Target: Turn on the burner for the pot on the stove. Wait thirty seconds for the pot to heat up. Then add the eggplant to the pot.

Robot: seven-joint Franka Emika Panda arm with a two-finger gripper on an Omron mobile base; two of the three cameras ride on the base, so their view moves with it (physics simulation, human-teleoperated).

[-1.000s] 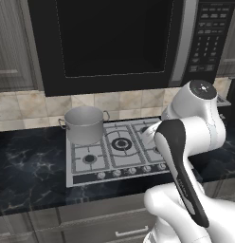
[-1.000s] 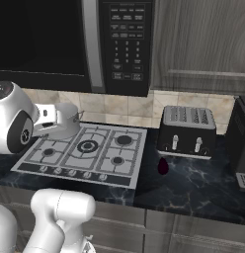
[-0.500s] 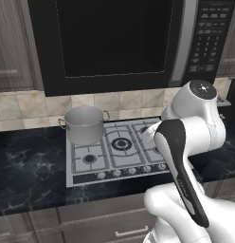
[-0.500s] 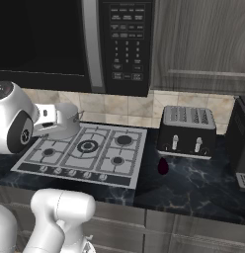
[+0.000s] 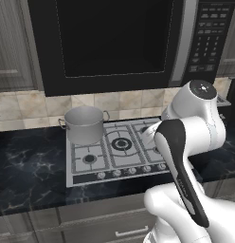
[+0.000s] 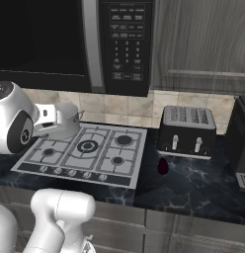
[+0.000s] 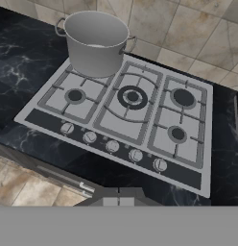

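The grey metal pot (image 7: 96, 42) stands upright on the stove's back left burner; it also shows in the left base view (image 5: 84, 124) and half behind my arm (image 6: 67, 122) in the right base view. The silver stove (image 7: 140, 126) has a front row of several round knobs (image 7: 112, 146). A small dark maroon eggplant (image 6: 163, 166) lies on the black counter right of the stove (image 6: 85, 153), in front of the toaster. My gripper's white hand (image 6: 47, 118) hovers in front of the stove, well clear of the knobs. Its fingers are hidden, and nothing is seen held.
A black toaster (image 6: 187, 131) stands right of the stove, with a dark appliance (image 6: 240, 141) at the counter's far right. A microwave (image 5: 119, 42) hangs above the stove. The black marble counter (image 5: 29, 166) stretches left of the stove.
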